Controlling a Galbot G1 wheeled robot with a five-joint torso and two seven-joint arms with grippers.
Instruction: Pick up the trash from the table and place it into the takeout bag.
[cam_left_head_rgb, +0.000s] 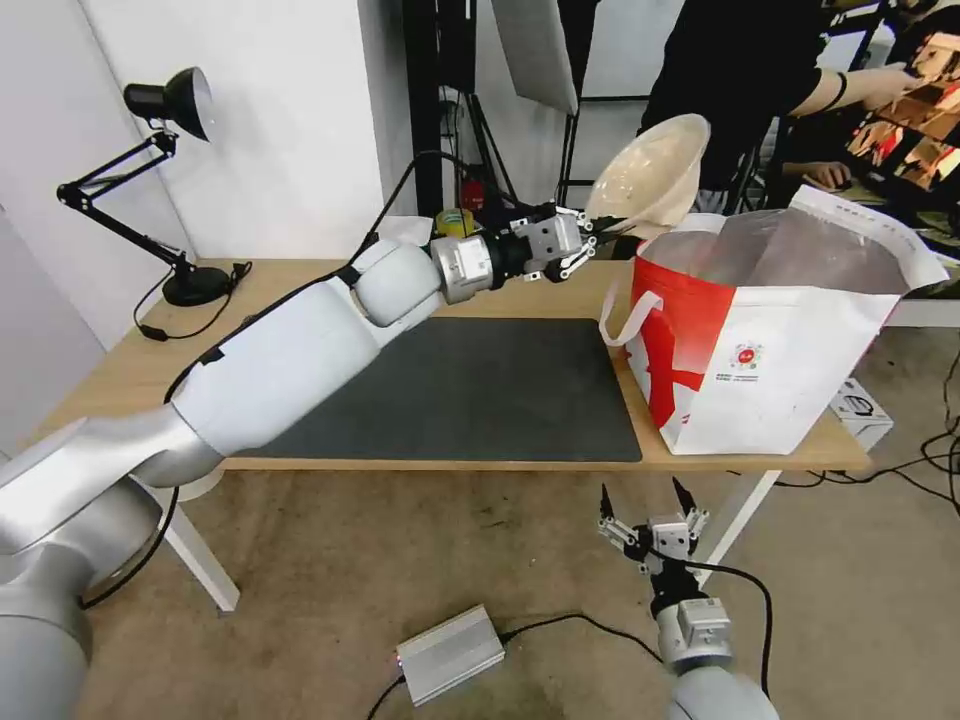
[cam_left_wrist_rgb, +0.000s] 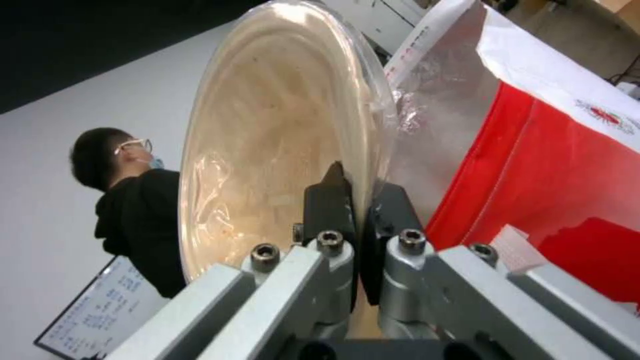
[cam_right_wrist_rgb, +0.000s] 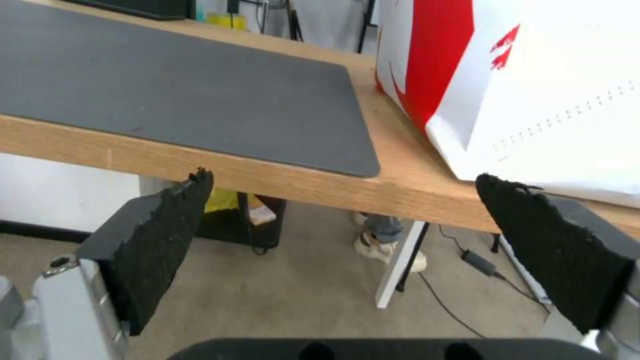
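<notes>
Beige bowl (cam_left_head_rgb: 648, 172) pinched by its rim in my left gripper (cam_left_head_rgb: 597, 232), tilted on edge just above the takeout bag's (cam_left_head_rgb: 770, 350) open mouth.
Right gripper (cam_left_head_rgb: 648, 503) hangs wide open, empty, below the table (cam_left_head_rgb: 300, 290) edge.

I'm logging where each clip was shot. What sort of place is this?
Probably a lab or studio set up as a desk scene: a studio light panel on stands behind the table, cables and a power brick on bare floor, a whiteboard.
</notes>
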